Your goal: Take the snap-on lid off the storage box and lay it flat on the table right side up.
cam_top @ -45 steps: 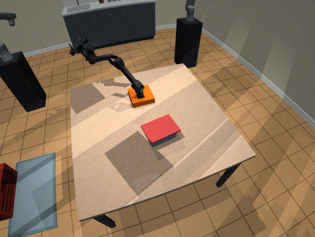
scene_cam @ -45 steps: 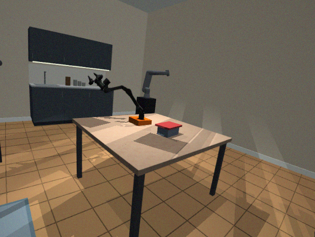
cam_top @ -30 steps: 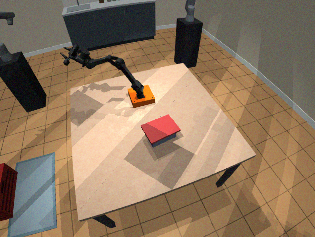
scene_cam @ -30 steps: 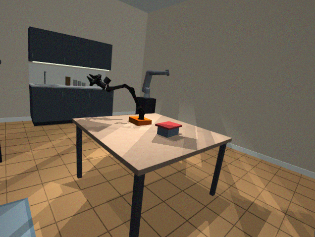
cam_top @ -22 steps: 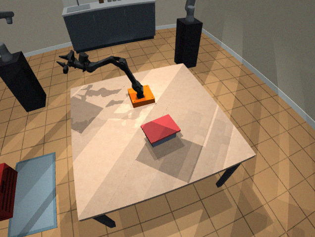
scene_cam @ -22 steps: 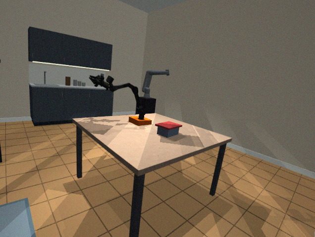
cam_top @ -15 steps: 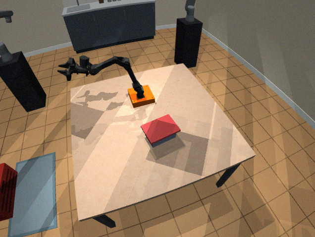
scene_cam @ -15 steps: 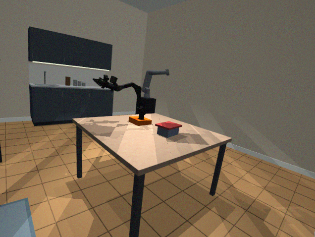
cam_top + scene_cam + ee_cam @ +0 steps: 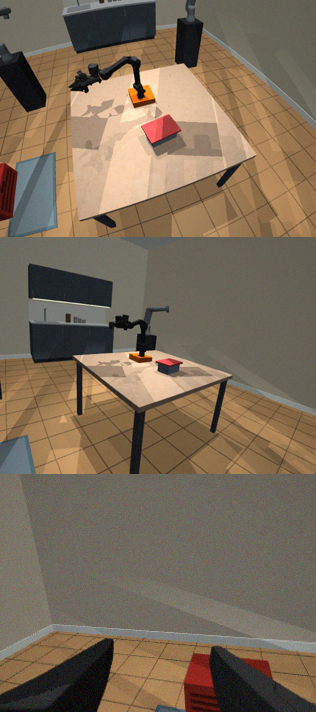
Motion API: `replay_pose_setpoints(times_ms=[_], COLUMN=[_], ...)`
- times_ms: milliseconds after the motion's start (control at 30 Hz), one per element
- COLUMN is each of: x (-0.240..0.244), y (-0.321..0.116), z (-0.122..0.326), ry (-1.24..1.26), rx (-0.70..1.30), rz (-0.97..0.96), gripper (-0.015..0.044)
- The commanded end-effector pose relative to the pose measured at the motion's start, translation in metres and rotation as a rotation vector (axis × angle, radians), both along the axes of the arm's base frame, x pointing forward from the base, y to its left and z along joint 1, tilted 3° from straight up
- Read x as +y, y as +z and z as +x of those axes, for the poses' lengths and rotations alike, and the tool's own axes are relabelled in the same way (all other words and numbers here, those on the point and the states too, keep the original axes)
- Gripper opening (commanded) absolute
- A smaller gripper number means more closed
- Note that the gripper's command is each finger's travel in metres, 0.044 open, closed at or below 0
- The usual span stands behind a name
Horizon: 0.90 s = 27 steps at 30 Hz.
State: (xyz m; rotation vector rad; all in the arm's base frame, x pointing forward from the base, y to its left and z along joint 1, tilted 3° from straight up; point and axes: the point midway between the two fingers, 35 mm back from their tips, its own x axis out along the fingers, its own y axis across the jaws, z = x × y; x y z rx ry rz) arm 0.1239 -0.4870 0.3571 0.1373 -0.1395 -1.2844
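Observation:
The storage box (image 9: 166, 140) (image 9: 168, 369) is blue-grey and stands on the table (image 9: 127, 175) (image 9: 142, 397). The red lid (image 9: 161, 128) (image 9: 169, 362) lies flat on top of the box and overhangs its sides. My gripper (image 9: 70, 88) (image 9: 162, 650) is open and empty, with its two dark fingertips apart in the wrist view. It is raised in the air at the table's left edge in the top view, well away from the box and lid. Neither box nor lid shows in the wrist view.
My arm stands on an orange base (image 9: 143, 102) (image 9: 139, 358) behind the box. Off the table are a red slatted crate (image 9: 7, 191) (image 9: 200, 678), a blue mat (image 9: 38, 204), dark pedestals (image 9: 188, 43) (image 9: 24, 84) with grey arms, and a kitchen counter (image 9: 112, 28) (image 9: 71, 341).

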Motion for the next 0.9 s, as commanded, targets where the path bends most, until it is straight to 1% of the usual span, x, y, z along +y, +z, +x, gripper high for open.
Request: replay_pose_setpoints(times_ms=[0,133,233,367,467,533,667,800,867], x=[0.042,0.088,0.109,0.167,0.211,0.222,0.284,0.347,0.358], y=[-0.015,-0.031,-0.039,-0.059,-0.075,-0.078,-0.101,-0.126,-0.13], z=[0.056,0.102,0.118,0.154,0.173,0.176,0.189,0.191,0.19], ry=[0.149,0.278,0.328,0.45,0.525,0.541,0.622,0.681,0.688], rx=[-0.108,-0.195,-0.227,-0.298,-0.336,-0.344,-0.373,-0.38,-0.378], rz=[0.122,0.254,0.313,0.48,0.609,0.64,0.826,1.028,1.063], gripper=[0.0235,0.0235,0.0235,0.0235,0.0235,0.0235,0.0235,0.0235,0.0235])
